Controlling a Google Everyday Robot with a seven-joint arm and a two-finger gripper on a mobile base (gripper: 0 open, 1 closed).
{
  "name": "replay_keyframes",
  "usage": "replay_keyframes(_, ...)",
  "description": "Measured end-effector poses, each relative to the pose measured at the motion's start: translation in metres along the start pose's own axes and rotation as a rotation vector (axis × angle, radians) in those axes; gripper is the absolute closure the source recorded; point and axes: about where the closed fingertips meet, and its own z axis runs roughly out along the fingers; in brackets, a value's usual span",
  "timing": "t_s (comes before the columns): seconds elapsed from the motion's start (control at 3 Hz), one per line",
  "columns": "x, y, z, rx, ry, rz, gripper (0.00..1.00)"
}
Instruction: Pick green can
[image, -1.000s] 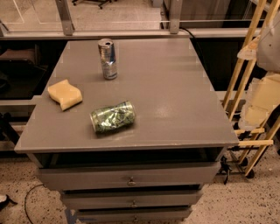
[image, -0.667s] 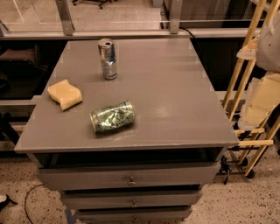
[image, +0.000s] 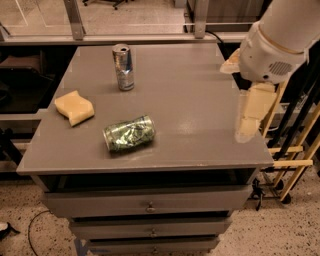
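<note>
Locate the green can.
Camera view: the green can lies on its side near the table's front edge, right of the sponge; the gripper hangs over the right edge.

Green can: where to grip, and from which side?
Mid-wall of the green can, from above, closing across its width: it lies on its side, long axis roughly left-right, so the round wall faces up. The gripper hangs over the right edge of the table.

White arm (image: 272, 45) at upper right, tool (image: 246, 131) hanging downward (cream-coloured)
</note>
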Motion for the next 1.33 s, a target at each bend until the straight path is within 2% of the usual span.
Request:
replay_keyframes(0.33, -0.039, -0.014, 0.025, -0.054, -0.057, -0.121, 0.00)
replay_keyframes(0.67, -0.072, -0.018, 0.047, -0.101, -0.086, -0.224, 0.00)
replay_keyframes(1.0, -0.104, -0.011, 0.065, -0.137, -0.114, -0.305, 0.00)
replay_keyframes(1.33, -0.106, -0.011, 0.065, -0.136, -0.115, -0.308, 0.00)
